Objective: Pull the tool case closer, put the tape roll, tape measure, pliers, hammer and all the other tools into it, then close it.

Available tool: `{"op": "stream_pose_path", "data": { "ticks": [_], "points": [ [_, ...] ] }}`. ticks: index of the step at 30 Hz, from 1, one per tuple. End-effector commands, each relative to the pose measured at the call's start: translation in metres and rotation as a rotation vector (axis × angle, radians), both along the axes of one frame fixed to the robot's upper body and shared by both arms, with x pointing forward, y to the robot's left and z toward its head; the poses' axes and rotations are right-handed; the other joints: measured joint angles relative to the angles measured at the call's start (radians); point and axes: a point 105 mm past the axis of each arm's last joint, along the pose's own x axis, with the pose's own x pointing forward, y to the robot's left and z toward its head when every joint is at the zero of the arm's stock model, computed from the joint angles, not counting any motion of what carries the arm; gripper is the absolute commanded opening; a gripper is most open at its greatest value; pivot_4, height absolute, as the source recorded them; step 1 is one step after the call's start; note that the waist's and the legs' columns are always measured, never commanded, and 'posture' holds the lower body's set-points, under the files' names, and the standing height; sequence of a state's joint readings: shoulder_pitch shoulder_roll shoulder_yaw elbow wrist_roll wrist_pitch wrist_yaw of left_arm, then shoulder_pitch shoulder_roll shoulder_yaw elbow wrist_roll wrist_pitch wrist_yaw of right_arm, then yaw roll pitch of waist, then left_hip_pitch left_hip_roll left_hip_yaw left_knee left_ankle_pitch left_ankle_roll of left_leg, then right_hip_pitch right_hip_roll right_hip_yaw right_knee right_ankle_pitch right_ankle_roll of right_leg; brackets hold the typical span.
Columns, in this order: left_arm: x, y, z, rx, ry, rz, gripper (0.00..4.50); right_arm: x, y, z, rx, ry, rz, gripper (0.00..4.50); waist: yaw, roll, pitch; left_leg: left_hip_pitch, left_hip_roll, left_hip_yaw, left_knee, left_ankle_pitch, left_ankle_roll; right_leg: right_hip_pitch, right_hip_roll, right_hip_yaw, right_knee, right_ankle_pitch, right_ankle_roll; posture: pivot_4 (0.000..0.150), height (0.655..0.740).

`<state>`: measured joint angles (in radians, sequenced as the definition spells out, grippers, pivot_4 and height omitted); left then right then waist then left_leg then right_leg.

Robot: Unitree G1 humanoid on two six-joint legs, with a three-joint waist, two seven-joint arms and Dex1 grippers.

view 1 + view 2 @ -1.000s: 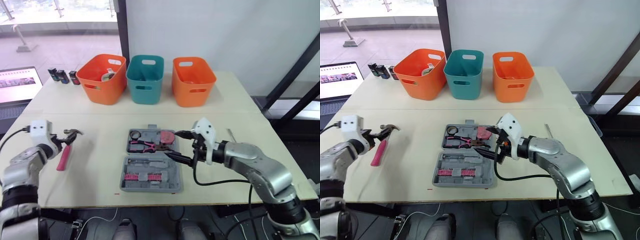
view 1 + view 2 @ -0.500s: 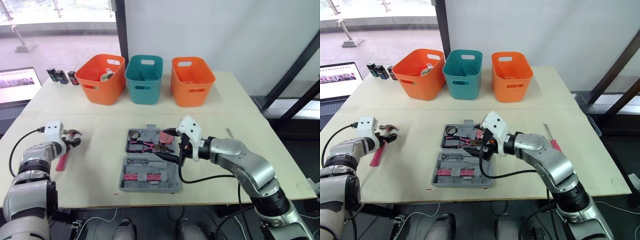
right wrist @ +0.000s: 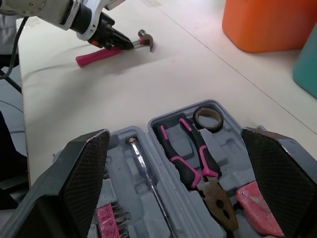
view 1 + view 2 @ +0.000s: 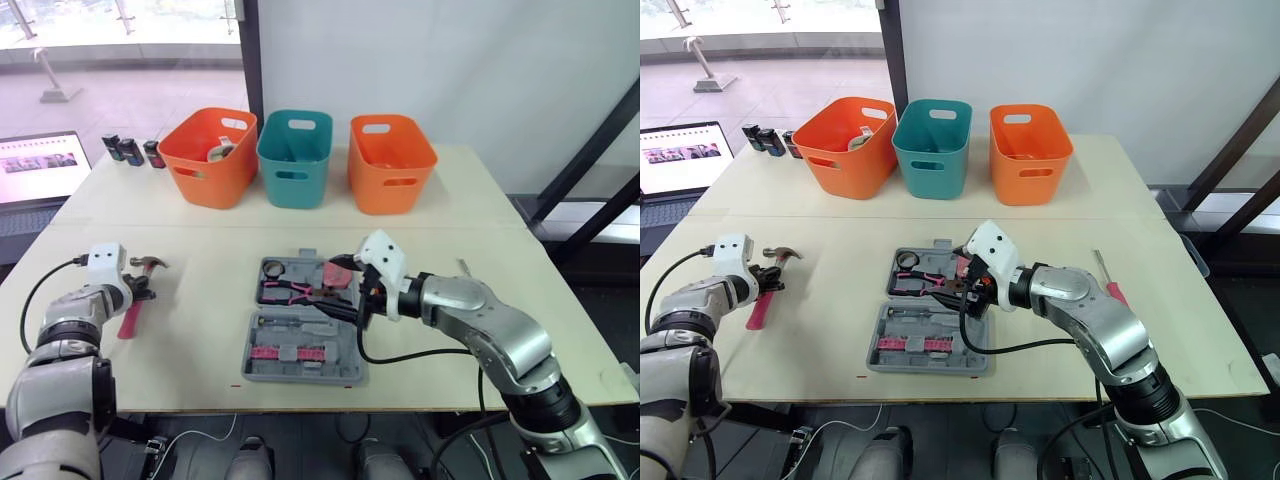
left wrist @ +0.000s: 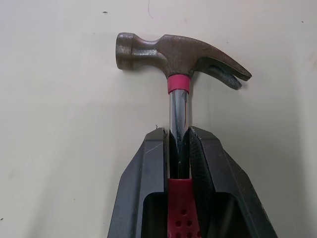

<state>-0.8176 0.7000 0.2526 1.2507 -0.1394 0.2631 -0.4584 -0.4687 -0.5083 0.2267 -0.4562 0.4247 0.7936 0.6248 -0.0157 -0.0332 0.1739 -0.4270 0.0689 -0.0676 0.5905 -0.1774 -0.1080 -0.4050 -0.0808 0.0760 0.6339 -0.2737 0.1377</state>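
The hammer (image 5: 178,54), brown head on a steel shaft with a pink grip, lies flat on the table at the left (image 4: 135,300). My left gripper (image 5: 178,148) is shut on its shaft just below the head. The grey tool case (image 4: 305,376) lies open in the middle. In it are pink-handled pliers (image 3: 190,161), a tape roll (image 3: 208,118), a pink tape measure (image 4: 338,272) and a screwdriver (image 3: 146,168). My right gripper (image 4: 335,288) hovers open over the case's right side, above the pliers, holding nothing.
Two orange baskets (image 4: 205,157) (image 4: 391,163) and a teal one (image 4: 293,158) line the back of the table. A red-handled screwdriver (image 4: 1108,280) lies right of the case. Small black items (image 4: 130,150) and a laptop (image 4: 40,165) sit at the far left.
My left gripper has gone from open to shut on the hammer's shaft. The right gripper moved a little left over the case and stayed open. The camera shifted slightly.
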Motion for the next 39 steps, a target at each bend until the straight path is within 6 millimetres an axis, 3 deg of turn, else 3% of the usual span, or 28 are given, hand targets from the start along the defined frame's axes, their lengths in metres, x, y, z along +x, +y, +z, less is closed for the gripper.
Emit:
{"op": "stream_pose_path", "data": {
  "ticks": [1, 19, 26, 30, 35, 39],
  "points": [
    [0.003, 0.004, 0.010, 0.011, -0.042, 0.017, 0.17, -0.001, 0.000, 0.007, 0.010, -0.040, -0.002, 4.50, 0.000, 0.000, 0.000, 0.000, 0.000, 0.000, 0.000, 0.000, 0.000, 0.000, 0.000, 0.000, 0.000, 0.000, 0.000, 0.150, 0.7400],
    [0.008, 0.001, 0.022, 0.033, -0.125, -0.036, 0.16, 0.000, -0.002, 0.004, 0.002, -0.043, -0.023, 4.50, 0.001, 0.000, 0.000, 0.000, 0.000, 0.000, 0.000, 0.000, 0.000, 0.000, 0.000, 0.000, 0.000, 0.000, 0.000, 0.150, 0.7400],
    [0.011, 0.002, 0.072, 0.182, -0.229, -0.156, 0.16, -0.002, -0.013, 0.004, -0.005, -0.041, -0.055, 4.50, 0.001, -0.001, 0.000, -0.001, 0.000, 0.000, 0.000, 0.000, 0.000, 0.000, 0.000, 0.000, 0.000, 0.000, 0.000, 0.150, 0.7400],
    [0.001, -0.019, 0.088, 0.245, -0.248, -0.281, 0.16, -0.003, -0.023, 0.001, -0.016, -0.034, -0.089, 4.50, 0.000, 0.000, 0.001, -0.001, 0.000, 0.000, -0.001, 0.000, -0.001, -0.001, 0.000, 0.000, 0.000, 0.000, 0.000, 0.150, 0.7400],
    [-0.016, -0.064, 0.100, 0.277, -0.240, -0.498, 0.16, -0.006, -0.037, -0.002, -0.024, -0.025, -0.141, 4.50, 0.001, 0.000, 0.001, -0.001, 0.000, 0.000, 0.000, 0.000, -0.001, 0.000, 0.000, 0.000, 0.000, -0.002, -0.003, 0.150, 0.7400],
    [-0.028, -0.097, 0.092, 0.233, -0.204, -0.634, 0.16, -0.006, -0.050, -0.006, -0.035, -0.016, -0.190, 4.50, 0.001, 0.000, 0.001, -0.001, 0.000, 0.000, 0.000, 0.000, -0.001, 0.000, 0.000, 0.001, -0.001, -0.002, -0.004, 0.150, 0.7400]
  ]
}}
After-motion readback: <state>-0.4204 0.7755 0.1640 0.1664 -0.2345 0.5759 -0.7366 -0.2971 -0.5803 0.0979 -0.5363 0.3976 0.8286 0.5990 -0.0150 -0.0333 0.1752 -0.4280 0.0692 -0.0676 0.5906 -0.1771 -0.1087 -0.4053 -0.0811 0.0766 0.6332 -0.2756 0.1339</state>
